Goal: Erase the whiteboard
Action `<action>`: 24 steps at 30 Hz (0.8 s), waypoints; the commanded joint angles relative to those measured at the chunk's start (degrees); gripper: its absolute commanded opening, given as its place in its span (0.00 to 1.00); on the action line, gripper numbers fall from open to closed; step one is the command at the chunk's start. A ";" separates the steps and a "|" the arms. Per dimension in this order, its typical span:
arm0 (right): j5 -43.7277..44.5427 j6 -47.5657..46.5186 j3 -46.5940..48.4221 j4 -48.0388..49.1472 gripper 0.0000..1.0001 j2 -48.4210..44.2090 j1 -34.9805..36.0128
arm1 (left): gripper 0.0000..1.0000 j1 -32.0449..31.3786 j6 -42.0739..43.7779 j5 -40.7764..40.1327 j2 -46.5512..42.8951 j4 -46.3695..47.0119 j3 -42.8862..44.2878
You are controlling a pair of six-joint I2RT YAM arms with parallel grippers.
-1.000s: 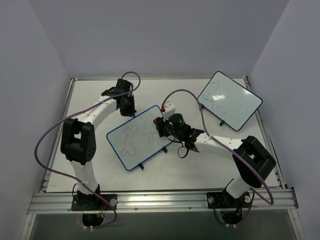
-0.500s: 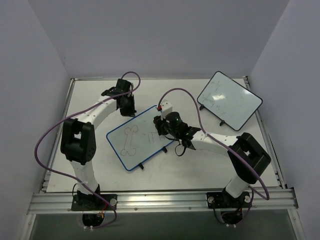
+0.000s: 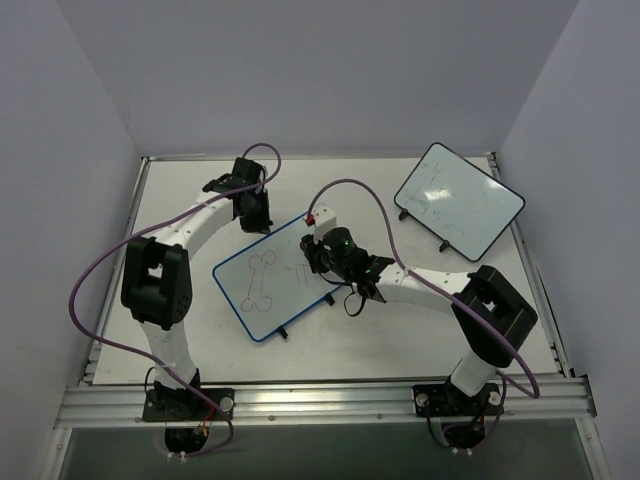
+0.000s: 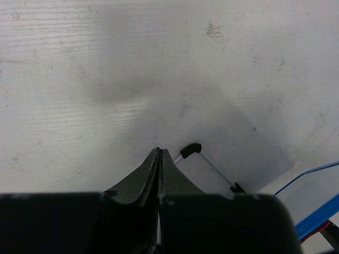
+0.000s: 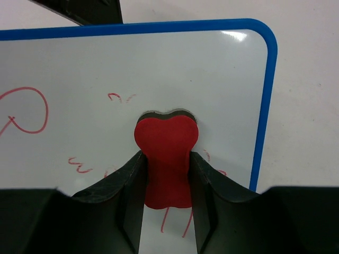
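Observation:
The blue-framed whiteboard [image 3: 283, 295] lies tilted at the table's middle, with a red bone-shaped drawing on its left part and faint red marks to the right. My right gripper [image 3: 314, 250] is over the board's upper right part, shut on a red eraser [image 5: 165, 153] that is pressed on the white surface [image 5: 106, 74]; red scribbles show around it. My left gripper [image 3: 256, 214] is at the board's far edge. In the left wrist view its jaws [image 4: 159, 151] are closed, with the board's thin wire leg and black foot [image 4: 189, 151] running into them.
A second, black-framed whiteboard [image 3: 460, 200] with faint marks stands at the back right. Purple cables loop over both arms. Grey walls close in the table on the left, back and right.
My right gripper has slid the eraser leftward across the board's upper right part. The left arm has not moved.

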 commanded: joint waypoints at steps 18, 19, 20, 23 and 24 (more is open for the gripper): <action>5.29 0.39 17.18 -8.76 0.26 9.19 6.94 | 0.06 -0.78 1.13 -0.17 -0.91 2.23 -0.34; 6.16 0.57 17.18 -8.93 0.26 9.19 6.94 | 0.06 -0.77 1.14 -0.17 -0.91 2.23 -0.34; 6.43 0.66 17.18 -9.19 0.26 9.10 6.77 | 0.06 -0.86 1.14 -0.17 -0.99 2.05 -0.34; 7.22 1.62 16.75 -10.34 0.26 8.14 5.45 | 0.06 -0.86 1.22 -0.26 -1.08 2.05 -0.42; 7.31 2.06 16.48 -10.51 0.26 7.79 4.49 | 0.06 -0.86 1.14 -0.26 -1.17 2.14 -0.42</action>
